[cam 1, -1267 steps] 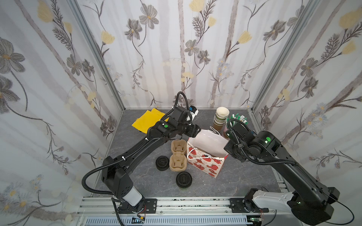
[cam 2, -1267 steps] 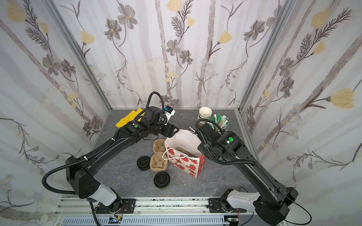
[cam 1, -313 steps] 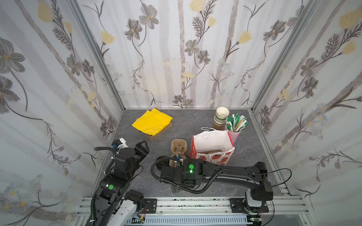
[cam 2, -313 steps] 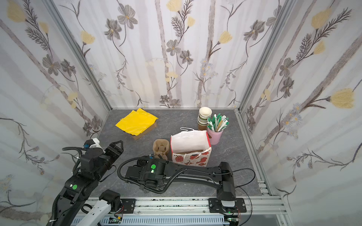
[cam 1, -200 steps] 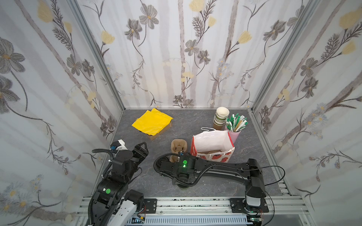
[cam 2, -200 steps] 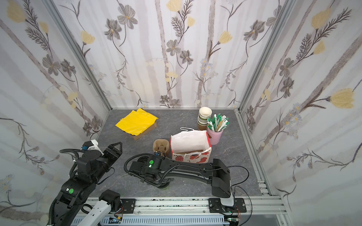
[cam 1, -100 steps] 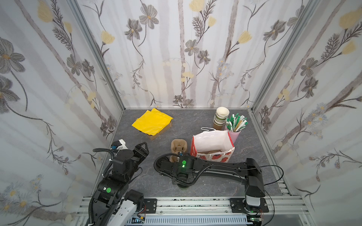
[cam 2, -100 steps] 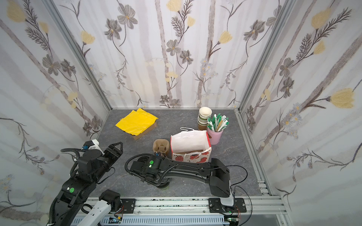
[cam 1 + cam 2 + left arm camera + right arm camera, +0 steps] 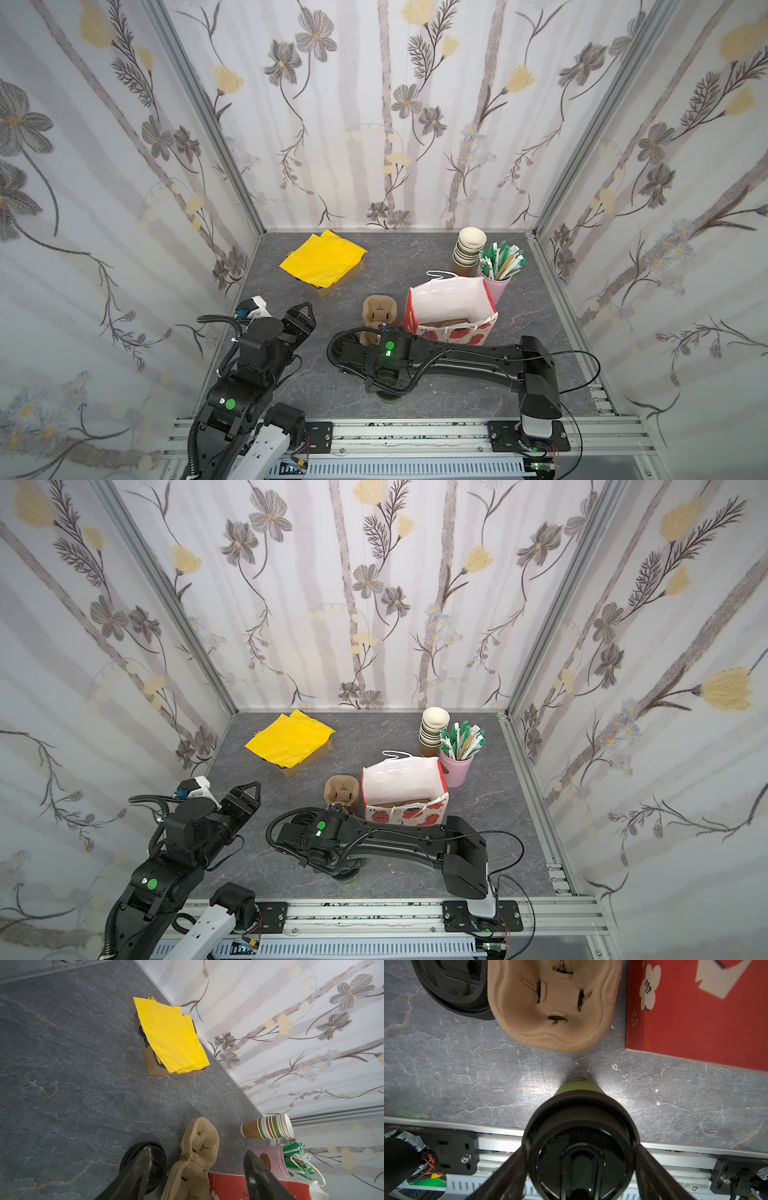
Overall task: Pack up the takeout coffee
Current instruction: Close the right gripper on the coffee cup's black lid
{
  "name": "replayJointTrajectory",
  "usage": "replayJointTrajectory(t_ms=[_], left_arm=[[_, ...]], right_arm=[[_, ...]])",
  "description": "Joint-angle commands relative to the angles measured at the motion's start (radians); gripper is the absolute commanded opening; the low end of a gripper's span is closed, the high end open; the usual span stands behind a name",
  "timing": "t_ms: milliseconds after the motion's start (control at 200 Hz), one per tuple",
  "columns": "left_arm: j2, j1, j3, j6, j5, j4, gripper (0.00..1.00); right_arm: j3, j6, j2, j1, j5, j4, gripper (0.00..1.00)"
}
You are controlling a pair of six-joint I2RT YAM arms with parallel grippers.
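Right tool has just closed on the coffee below it, so it looks ready to lift. Left tool hangs open, empty.

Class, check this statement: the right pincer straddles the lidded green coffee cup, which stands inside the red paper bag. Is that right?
No. The takeout coffee stands on the grey table, outside the red bag; the right wrist view shows this. The right pincer does straddle it.
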Motion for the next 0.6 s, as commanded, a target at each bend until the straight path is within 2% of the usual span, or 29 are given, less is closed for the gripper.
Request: replayJointTrajectory(t_ms=[0, 595], left_arm=[[0.0, 0.001, 0.005, -0.007, -0.007, 0.005, 0.72], [0.002, 0.0, 0.009, -0.012, -0.004, 0.004, 0.71]], right_arm=[[-0.012, 0.018, -0.01, 0.001, 0.001, 0.017, 0.8], [-0.04, 0.019, -0.018, 0.001, -0.002, 0.039, 0.74]])
